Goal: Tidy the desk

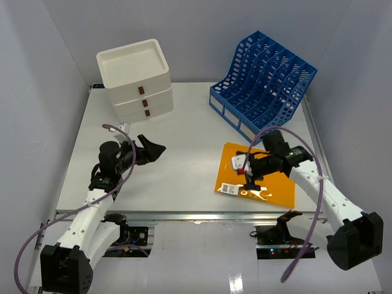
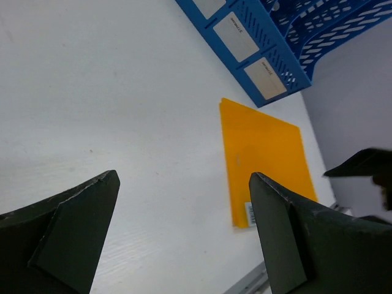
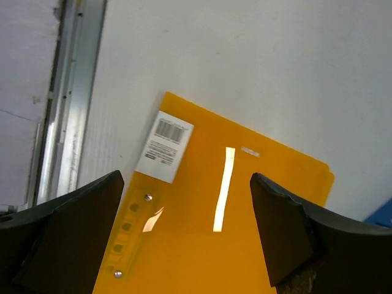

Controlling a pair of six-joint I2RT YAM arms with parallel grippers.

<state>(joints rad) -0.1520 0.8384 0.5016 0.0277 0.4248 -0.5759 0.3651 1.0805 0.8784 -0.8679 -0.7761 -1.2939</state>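
The bench [image 1: 184, 174] fills the middle of the top view, from the metal rail [image 1: 184, 214] at the bottom up to a white three-drawer box [image 1: 142, 92] at upper left and a blue slotted file rack [image 1: 263, 79] at upper right. An orange plastic folder [image 1: 272, 187] lies flat at lower right, near the front of the rack and close to the rail. It is likely the loose item that belongs in one of the slots.

The right tool [image 3: 184, 184] hangs over the folder with its jaws spread wide and nothing between them. It sits above the side with the barcode label [image 3: 164, 146] and the punched binding strip. A sheet lying flat gives little to pinch, so working from an edge looks sensible. The fingertips do not touch the plastic.

The left tool [image 1: 153, 146] is also spread and empty at middle left, well apart from the folder. It points toward the folder, probably parked clear of the other arm.
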